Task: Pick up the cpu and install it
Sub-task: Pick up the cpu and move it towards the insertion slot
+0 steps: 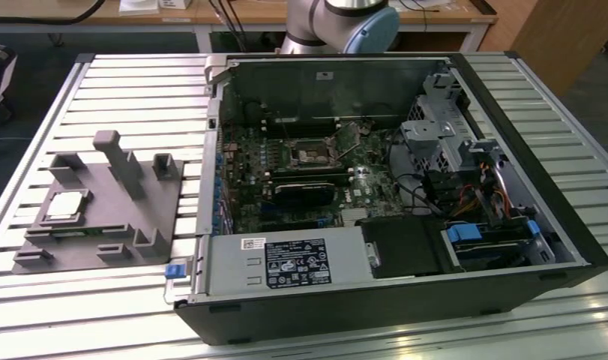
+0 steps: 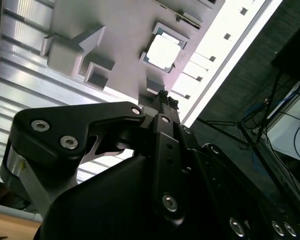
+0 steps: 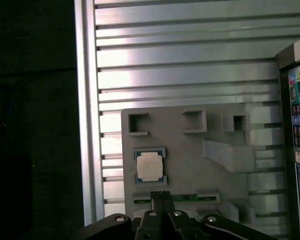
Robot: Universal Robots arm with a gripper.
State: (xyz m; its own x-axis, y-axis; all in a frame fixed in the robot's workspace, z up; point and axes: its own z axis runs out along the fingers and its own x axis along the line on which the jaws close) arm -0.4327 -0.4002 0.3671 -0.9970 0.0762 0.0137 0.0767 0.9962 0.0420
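I log a slatted aluminium table (image 1: 133, 90), grey fixture plate (image 1: 103, 221) with upright posts at the exterior view's left, open black computer case (image 1: 384, 315) just beside it, motherboard (image 1: 283, 154) inside, metal-framed socket (image 1: 312, 155), black card (image 1: 304, 193), silver power supply (image 1: 283, 264), wooden desk (image 1: 274, 11) behind.

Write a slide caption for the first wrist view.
Gripper facing the cpu, seated in a pocket of the grey fixture plate.

cpu (image 1: 64, 206): top was silver-grey, rim blue-green.
fixture plate (image 1: 114, 236): was plain matt grey.
table (image 1: 133, 82): was silver metal, striped with parallel slats.
computer case (image 1: 558, 225): was black outside, grey metal inside.
power supply (image 1: 234, 266): was grey, with a black-and-white label.
latch (image 1: 174, 270): was bright blue.
gripper (image 3: 161, 193): was black, dotted with silver screw heads.
robot arm (image 1: 329, 19): was silver-grey with a pale blue cap.
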